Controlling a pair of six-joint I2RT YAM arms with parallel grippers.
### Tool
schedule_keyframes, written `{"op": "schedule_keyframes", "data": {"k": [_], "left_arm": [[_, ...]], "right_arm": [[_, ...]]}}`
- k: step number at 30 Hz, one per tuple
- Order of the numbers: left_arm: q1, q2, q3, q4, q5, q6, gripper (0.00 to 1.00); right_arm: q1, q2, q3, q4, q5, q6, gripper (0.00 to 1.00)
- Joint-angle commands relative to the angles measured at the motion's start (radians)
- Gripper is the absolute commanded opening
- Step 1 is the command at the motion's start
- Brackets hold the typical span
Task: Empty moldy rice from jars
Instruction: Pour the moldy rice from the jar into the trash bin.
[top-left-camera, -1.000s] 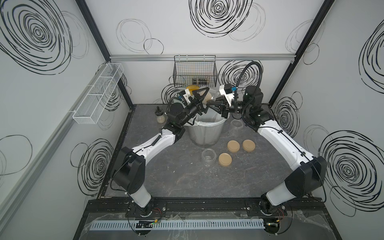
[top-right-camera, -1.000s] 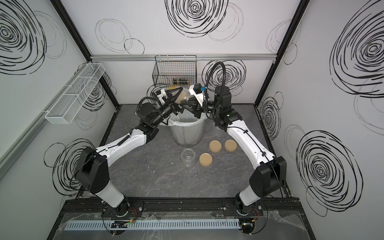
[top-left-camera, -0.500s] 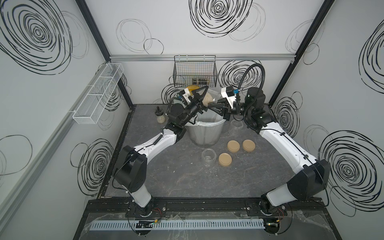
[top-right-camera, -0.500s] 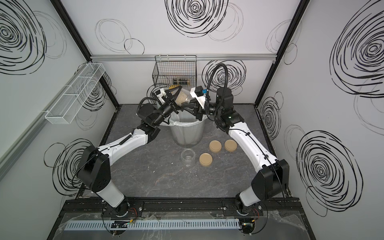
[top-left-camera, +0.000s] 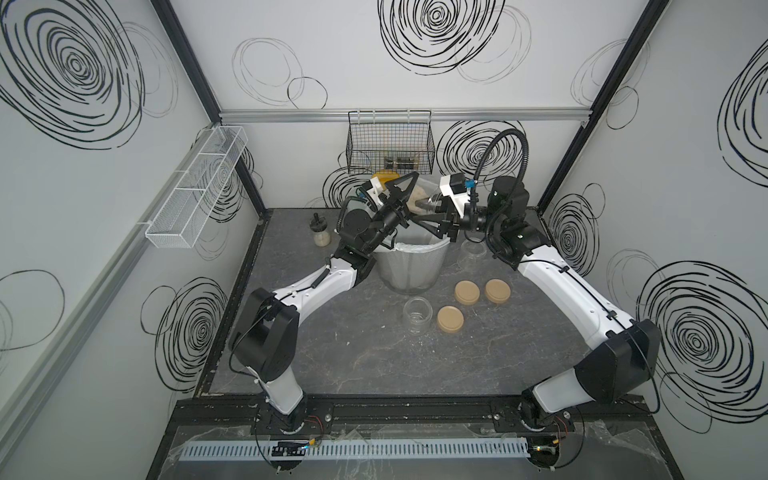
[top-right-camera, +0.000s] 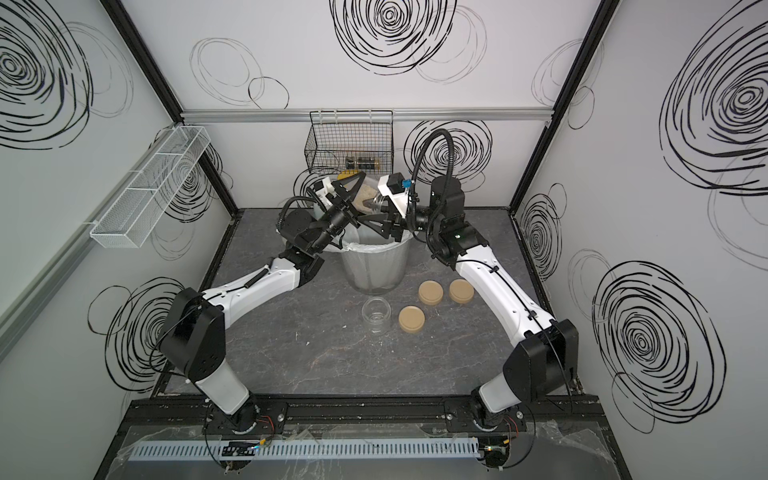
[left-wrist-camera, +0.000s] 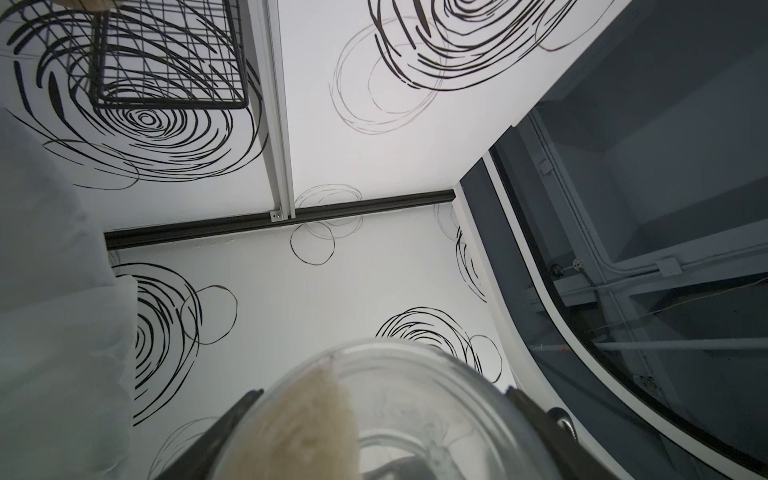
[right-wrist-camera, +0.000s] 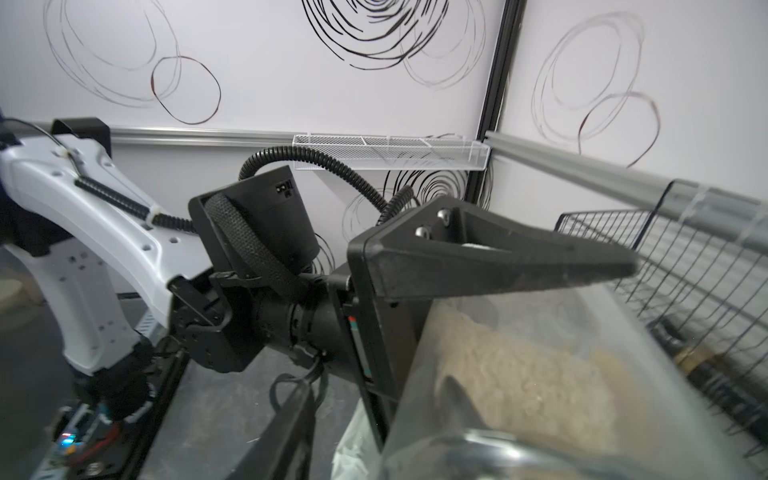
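Though only small in both top views, held above the mesh bin (top-left-camera: 411, 266). Seen close from the right wrist: jar (right-wrist-camera: 602, 324) on its side, long axis running arm to arm, mouth toward the right gripper (top-left-camera: 419, 210), moldy rice (right-wrist-camera: 511, 374) banked along the low wall. Pinched across the body by the left gripper (top-left-camera: 409, 195). Right fingers spread, one seemingly inside the mouth, blurred through glass. Second left finger hidden there; jar cut off by the frame edge from the left wrist.

I can make out no lettering, label, brand, number or sign anywhere in what I see from here.
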Motion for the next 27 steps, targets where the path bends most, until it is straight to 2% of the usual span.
{"op": "schedule_keyframes", "data": {"k": [1, 5, 8, 15, 27], "left_arm": [[0.013, -0.036, 0.000, 0.152, 0.009, 0.005, 0.61], [0.037, -0.048, -0.001, 0.137, 0.013, 0.029, 0.61], [0.053, -0.059, -0.004, 0.127, 0.014, 0.049, 0.62], [0.095, -0.076, -0.007, 0.100, 0.022, 0.106, 0.62], [0.135, -0.112, 0.001, -0.038, 0.031, 0.289, 0.62]], "right_arm": [[0.001, -0.044, -0.017, 0.047, 0.044, 0.001, 0.68], [-0.005, -0.074, -0.046, 0.044, 0.071, 0.005, 0.79], [-0.018, -0.123, -0.100, 0.054, 0.120, 0.029, 0.82], [-0.083, -0.301, -0.283, 0.111, 0.201, 0.097, 0.85], [-0.260, -0.700, -0.646, -0.079, 0.368, 0.185, 0.87]]}}
